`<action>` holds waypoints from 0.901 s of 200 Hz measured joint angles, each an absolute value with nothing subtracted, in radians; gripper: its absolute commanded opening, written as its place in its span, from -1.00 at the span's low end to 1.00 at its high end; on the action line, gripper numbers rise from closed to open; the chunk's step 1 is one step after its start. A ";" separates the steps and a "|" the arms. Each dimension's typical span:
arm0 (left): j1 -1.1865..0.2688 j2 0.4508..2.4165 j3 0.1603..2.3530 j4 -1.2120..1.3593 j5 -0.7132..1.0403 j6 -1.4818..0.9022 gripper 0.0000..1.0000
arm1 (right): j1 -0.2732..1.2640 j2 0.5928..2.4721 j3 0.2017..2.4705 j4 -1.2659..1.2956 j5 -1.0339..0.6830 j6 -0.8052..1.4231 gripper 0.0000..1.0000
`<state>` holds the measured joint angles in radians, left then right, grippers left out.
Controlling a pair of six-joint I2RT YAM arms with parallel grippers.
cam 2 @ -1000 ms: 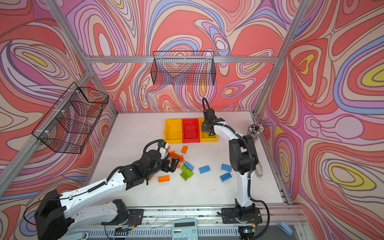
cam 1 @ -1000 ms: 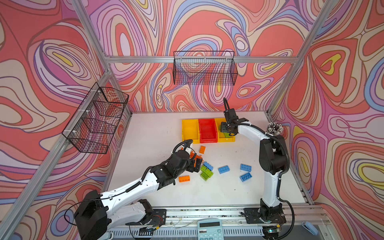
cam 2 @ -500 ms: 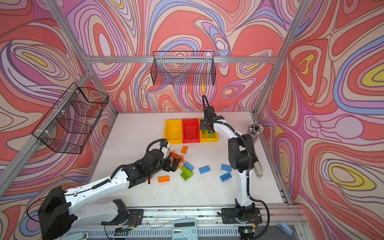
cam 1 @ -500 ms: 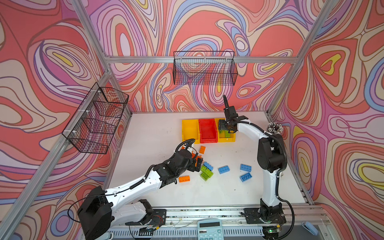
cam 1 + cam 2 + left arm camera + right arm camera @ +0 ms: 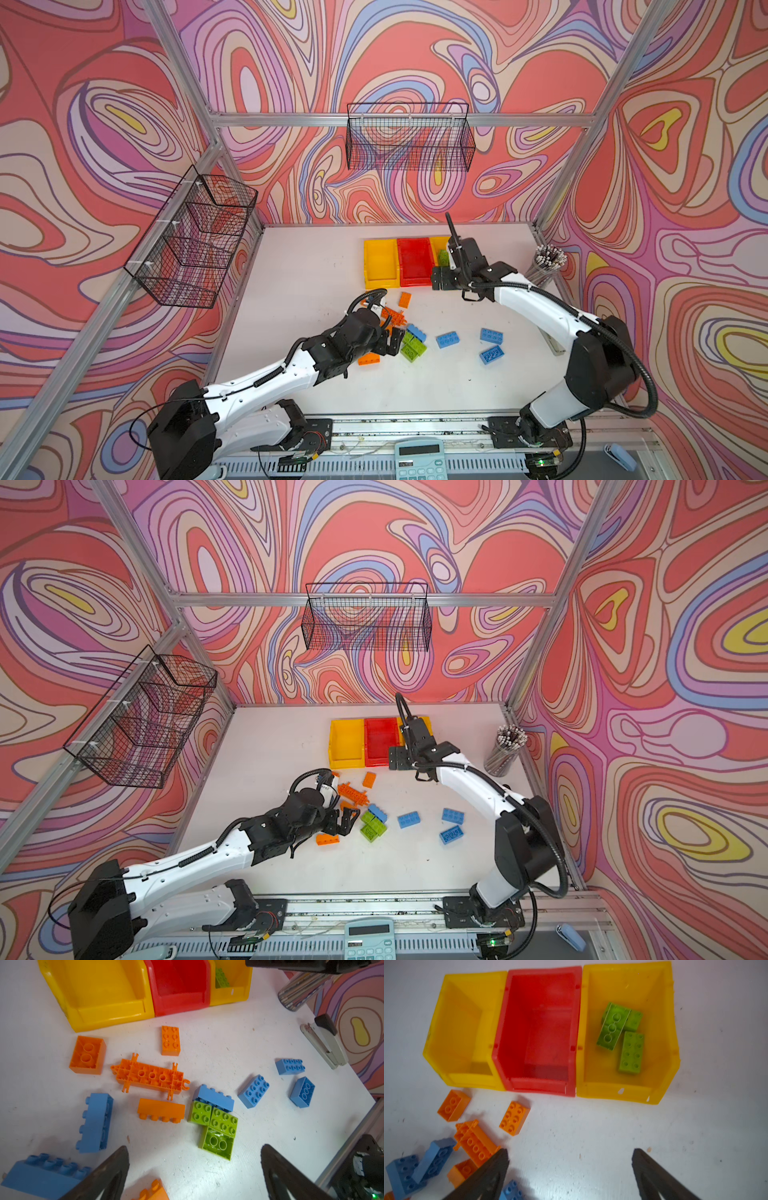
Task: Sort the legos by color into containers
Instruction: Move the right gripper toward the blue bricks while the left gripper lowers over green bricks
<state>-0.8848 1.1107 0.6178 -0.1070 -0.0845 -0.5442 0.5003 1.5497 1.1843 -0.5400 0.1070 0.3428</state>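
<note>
Top views both show the left gripper [image 5: 397, 338] spread wide, empty, above loose orange, blue and lime studded plastic bricks [image 5: 448, 339] at lower centre; further right, the right gripper [image 5: 443, 278] (fingers parted, holding nothing) hovers mid-frame at three yellow-and-red plastic bins [image 5: 380, 281], lime bricks [image 5: 443, 257] inside the rightmost.

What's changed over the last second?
The right gripper opened its jaws over the right-hand yellow plastic bin, where lime green bricks lie, apparently letting one go, and pulled back slightly. The left gripper stayed open above the loose orange, blue and green bricks; those stayed put.
</note>
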 measured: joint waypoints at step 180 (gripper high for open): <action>-1.034 1.528 0.764 -0.131 -0.047 -0.526 0.71 | 0.558 1.218 0.873 -0.551 0.135 0.451 0.96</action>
<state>-1.0336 1.5276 0.7639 -0.1307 -0.0471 -0.5262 0.5579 1.2179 0.8726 -0.5510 0.1349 0.4511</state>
